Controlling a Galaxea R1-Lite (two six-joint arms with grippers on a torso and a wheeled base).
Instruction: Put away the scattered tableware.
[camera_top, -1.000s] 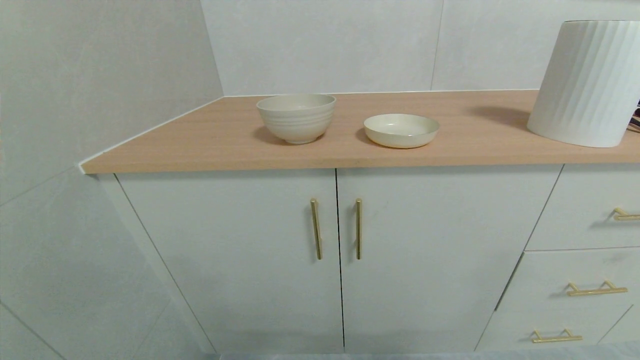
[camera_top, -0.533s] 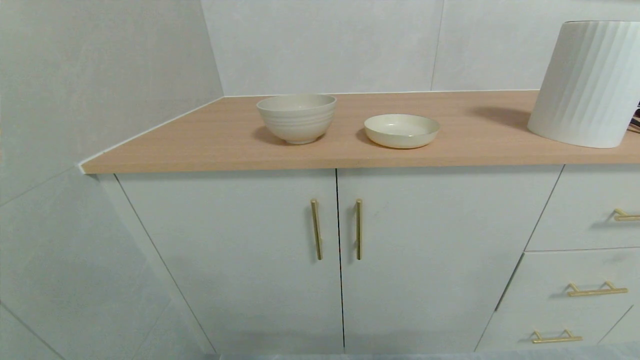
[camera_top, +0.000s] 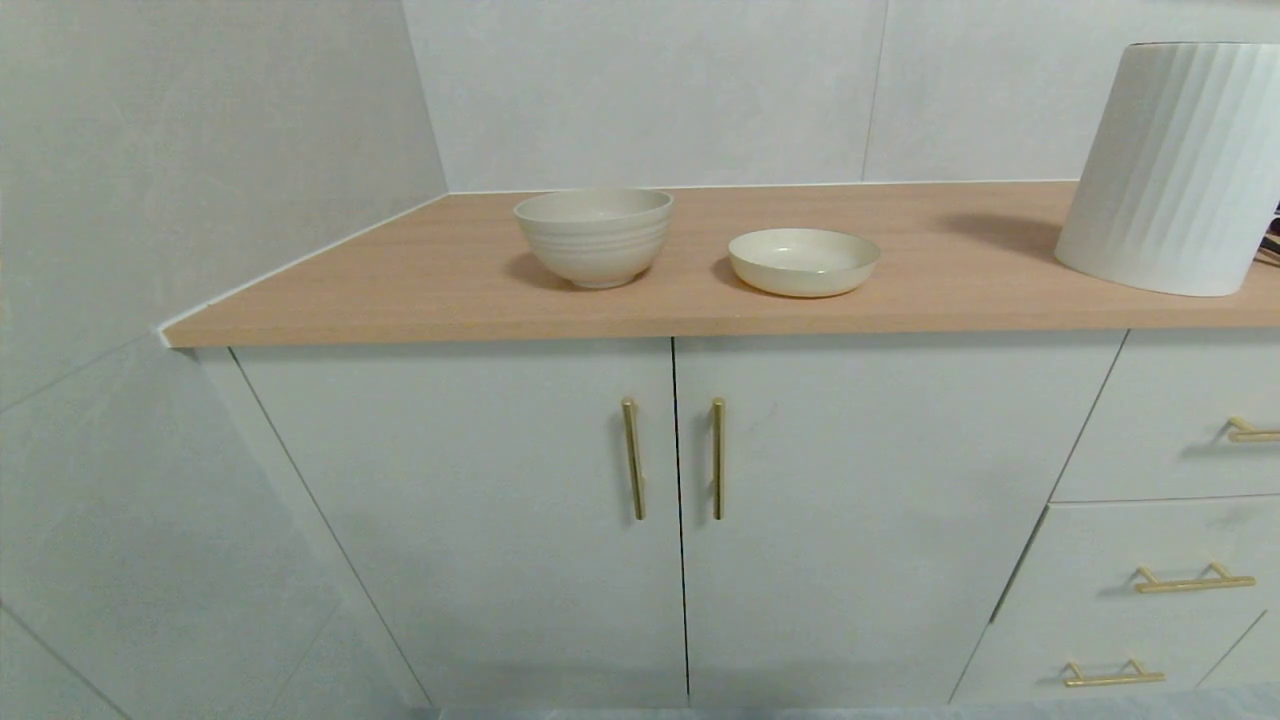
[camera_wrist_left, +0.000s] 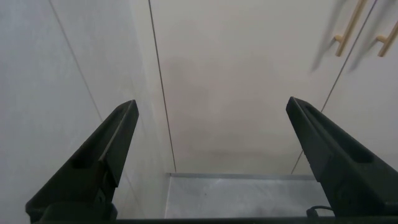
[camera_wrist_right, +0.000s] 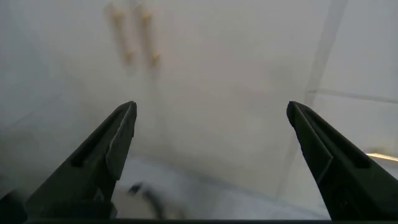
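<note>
Deep ribbed bowl (camera_top: 592, 235) and shallow dish (camera_top: 803, 260) stand side by side but apart on the wooden countertop (camera_top: 400, 290), above the closed cabinet doors (camera_top: 480, 520) with their paired gold-coloured handles (camera_top: 632, 458). Left gripper (camera_wrist_left: 211, 107) and right gripper (camera_wrist_right: 211, 109) hang low before the cabinet front, jaws spread wide, each empty. The likely opening step is a door pull, best done by closing squarely across one handle's mid-length and drawing outward along the hinge arc, clear of the neighbouring handle. A tall white ribbed container (camera_top: 1170, 165) stands well to the right
</note>
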